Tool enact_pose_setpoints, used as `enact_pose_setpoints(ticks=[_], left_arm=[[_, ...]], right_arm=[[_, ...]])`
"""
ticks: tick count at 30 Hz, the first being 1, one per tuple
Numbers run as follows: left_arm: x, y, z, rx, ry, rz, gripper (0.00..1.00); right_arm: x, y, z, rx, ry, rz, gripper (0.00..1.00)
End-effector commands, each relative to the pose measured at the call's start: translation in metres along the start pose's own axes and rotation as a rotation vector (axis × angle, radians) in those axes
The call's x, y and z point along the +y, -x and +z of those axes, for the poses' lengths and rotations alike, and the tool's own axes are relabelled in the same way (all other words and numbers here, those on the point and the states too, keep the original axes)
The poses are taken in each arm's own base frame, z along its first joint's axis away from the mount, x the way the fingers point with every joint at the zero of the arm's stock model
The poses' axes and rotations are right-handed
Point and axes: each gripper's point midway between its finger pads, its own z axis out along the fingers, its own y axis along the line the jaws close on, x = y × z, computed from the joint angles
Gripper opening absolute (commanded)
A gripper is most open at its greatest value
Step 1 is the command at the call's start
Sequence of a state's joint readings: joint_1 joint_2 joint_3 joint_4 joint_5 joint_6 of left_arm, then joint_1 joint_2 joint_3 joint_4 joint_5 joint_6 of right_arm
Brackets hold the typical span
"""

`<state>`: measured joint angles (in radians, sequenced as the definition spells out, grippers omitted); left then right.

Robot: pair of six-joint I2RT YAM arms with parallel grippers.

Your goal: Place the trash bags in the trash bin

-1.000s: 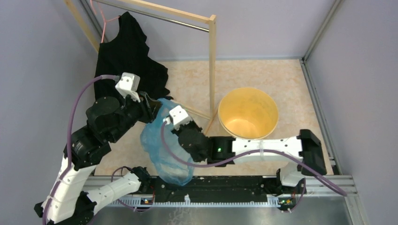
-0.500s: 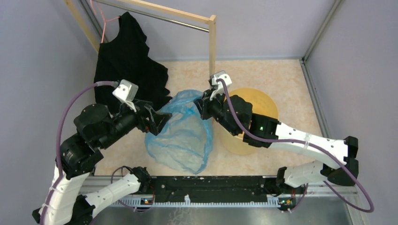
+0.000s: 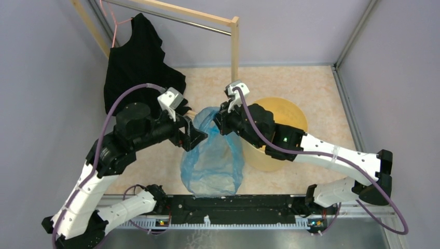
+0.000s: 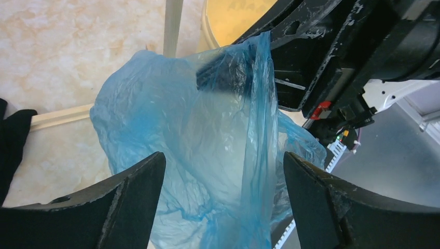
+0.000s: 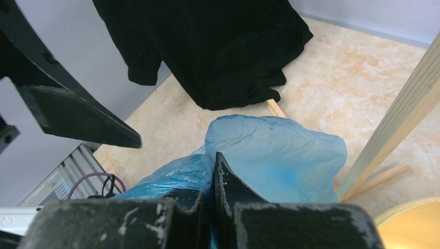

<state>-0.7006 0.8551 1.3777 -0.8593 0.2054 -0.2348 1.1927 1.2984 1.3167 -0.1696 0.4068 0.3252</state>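
Note:
A blue see-through trash bag (image 3: 212, 155) hangs down in front of the arm bases, just left of the pale yellow trash bin (image 3: 289, 111). My right gripper (image 3: 221, 122) is shut on the bag's top edge (image 5: 280, 150), its jaws (image 5: 215, 158) pressed together on the plastic. My left gripper (image 3: 198, 137) stands open at the bag's left side. In the left wrist view the bag (image 4: 197, 135) hangs between and beyond its spread jaws (image 4: 224, 158), which are not pinching it. The bin's rim (image 4: 233, 13) shows behind.
A wooden rack post (image 3: 235, 62) rises right behind the bag and the bin. A black garment (image 3: 140, 67) hangs from the rack at the back left and drapes onto the floor. Grey walls close in both sides. A metal rail (image 3: 233, 207) runs along the near edge.
My left gripper opened and let go of the bag, then swung right next to it. My right gripper lifted the bag's top edge up and back, close to the bin.

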Motion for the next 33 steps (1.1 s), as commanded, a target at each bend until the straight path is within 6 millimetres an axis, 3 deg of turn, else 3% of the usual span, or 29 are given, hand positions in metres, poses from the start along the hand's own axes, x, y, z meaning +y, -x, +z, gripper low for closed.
enact_pose_setpoints(ticks=[1, 3, 8, 14, 18, 22, 27, 33], left_arm=[[-0.013, 0.002, 0.010, 0.001, -0.089, 0.009, 0.85], [-0.016, -0.001, 0.014, 0.014, -0.112, 0.008, 0.75], [-0.010, 0.009, 0.014, -0.016, -0.072, 0.018, 0.31], [0.003, 0.038, 0.007, -0.144, 0.029, 0.015, 0.00], [0.007, 0.052, 0.009, -0.207, 0.050, -0.004, 0.00], [0.006, 0.061, 0.015, -0.233, 0.045, -0.015, 0.00], [0.003, 0.065, 0.024, -0.224, 0.032, -0.023, 0.00], [0.007, 0.068, 0.027, -0.229, 0.049, -0.027, 0.00]], right_arm=[[0.004, 0.030, -0.005, -0.061, 0.027, 0.033, 0.00], [0.002, 0.030, -0.005, -0.062, 0.028, 0.034, 0.00], [0.001, 0.023, -0.004, -0.049, 0.047, 0.007, 0.00], [0.009, 0.004, -0.013, -0.019, 0.139, 0.016, 0.00], [0.040, -0.003, -0.018, -0.013, 0.318, 0.063, 0.06], [0.061, -0.003, -0.025, -0.002, 0.433, 0.103, 0.36], [0.063, -0.003, -0.029, 0.006, 0.433, 0.140, 0.66], [0.047, 0.004, -0.043, -0.010, 0.358, 0.123, 0.79]])
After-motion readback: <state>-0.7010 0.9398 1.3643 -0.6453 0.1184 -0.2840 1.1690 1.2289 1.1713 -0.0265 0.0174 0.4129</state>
